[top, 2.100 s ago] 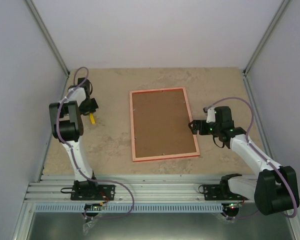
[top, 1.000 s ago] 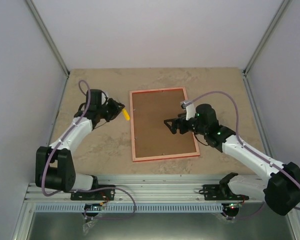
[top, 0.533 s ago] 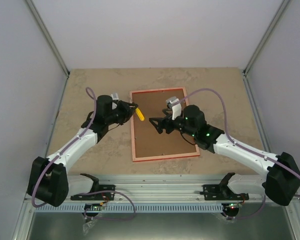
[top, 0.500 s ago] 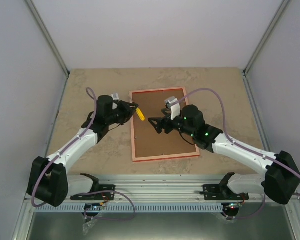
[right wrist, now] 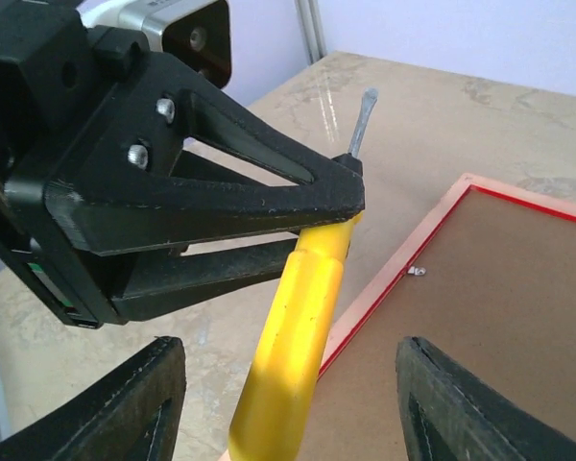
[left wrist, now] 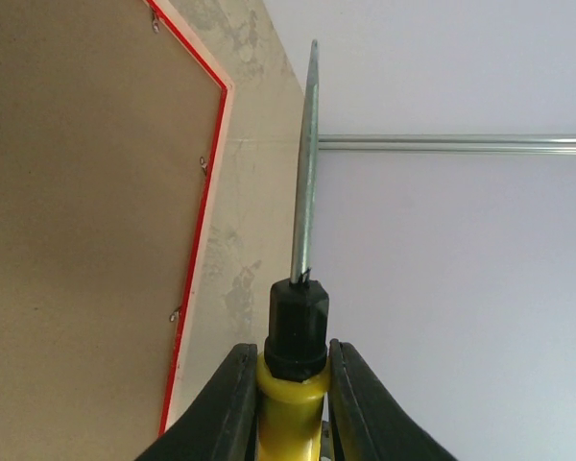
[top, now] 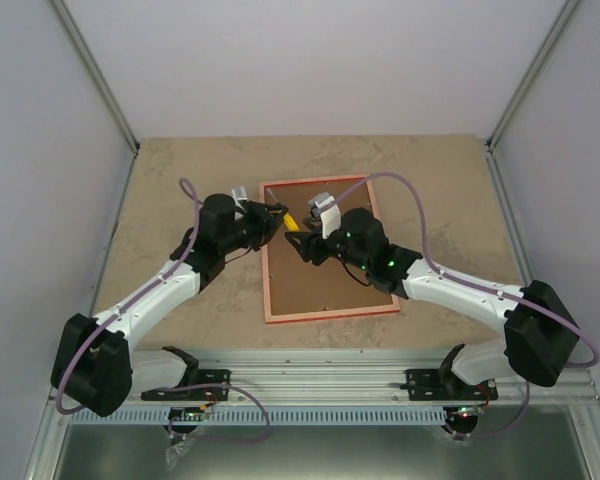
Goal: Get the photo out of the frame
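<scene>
1. Nearest the arm bases, the frame lies flat and face down on the table. Its pinkish back edge faces up and the brown backing board fills it.
2. The photo is not in view. I judge it lies under that board, so it stays out of reach until the board comes off.
3. Over the frame's left part, the right gripper has its jaws apart, one on each side of the yellow handle of a screwdriver. I cannot tell whether they touch it.
4. Just beyond, the left gripper is clamped on that handle near its black collar, with the bare metal shaft pointing away over the table.
5. Small metal tabs sit along the frame's inner red edge and appear to pin the board down.
6. Handling, as a judgement:
   - The frame looks light and stiff, so it will likely skate on the smooth tabletop if levered from one side (a steadying press on the rim would help).
   - The board is thin but rigid and should lift whole from one freed edge.
   - The photo, being paper, will be limp and easy to crease or scratch. It is best taken at a corner or edge, kept away from the blade tip.
</scene>
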`<state>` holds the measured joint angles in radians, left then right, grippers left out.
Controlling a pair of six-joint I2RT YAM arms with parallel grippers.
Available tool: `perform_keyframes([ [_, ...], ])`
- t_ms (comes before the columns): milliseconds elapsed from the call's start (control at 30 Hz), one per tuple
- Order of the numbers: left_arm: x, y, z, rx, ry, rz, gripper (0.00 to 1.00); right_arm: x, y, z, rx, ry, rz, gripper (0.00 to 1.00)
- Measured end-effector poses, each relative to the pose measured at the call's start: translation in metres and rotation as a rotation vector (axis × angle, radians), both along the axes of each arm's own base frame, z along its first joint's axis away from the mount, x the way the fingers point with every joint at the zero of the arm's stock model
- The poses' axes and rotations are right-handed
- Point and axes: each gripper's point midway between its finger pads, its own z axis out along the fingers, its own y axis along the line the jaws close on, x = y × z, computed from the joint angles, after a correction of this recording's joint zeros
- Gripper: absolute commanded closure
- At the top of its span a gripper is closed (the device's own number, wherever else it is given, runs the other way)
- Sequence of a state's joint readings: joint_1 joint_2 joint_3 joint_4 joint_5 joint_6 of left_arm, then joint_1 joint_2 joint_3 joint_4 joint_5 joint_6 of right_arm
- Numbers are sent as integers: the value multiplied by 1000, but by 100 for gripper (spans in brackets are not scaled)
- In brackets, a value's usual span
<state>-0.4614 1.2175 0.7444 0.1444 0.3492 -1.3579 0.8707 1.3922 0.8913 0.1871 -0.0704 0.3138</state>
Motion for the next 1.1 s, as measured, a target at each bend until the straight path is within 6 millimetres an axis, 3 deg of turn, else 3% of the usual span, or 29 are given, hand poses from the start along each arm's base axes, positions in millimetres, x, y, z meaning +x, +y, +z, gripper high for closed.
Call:
perform_keyframes([
  [300,-5,-1,-2,-50,39,23,100,10,5,0,0,-31,-24,64],
  [800,-10,-4,-5,-153,103,55,100,12,14,-2,6,-44,-29,67],
  [1000,-11,-2,-4,-184,108,73,100,13,14,-1,13,-44,-44,72],
  [1100,-11,-2,-5,-197,112,79,100,14,13,-1,14,-43,-53,80],
])
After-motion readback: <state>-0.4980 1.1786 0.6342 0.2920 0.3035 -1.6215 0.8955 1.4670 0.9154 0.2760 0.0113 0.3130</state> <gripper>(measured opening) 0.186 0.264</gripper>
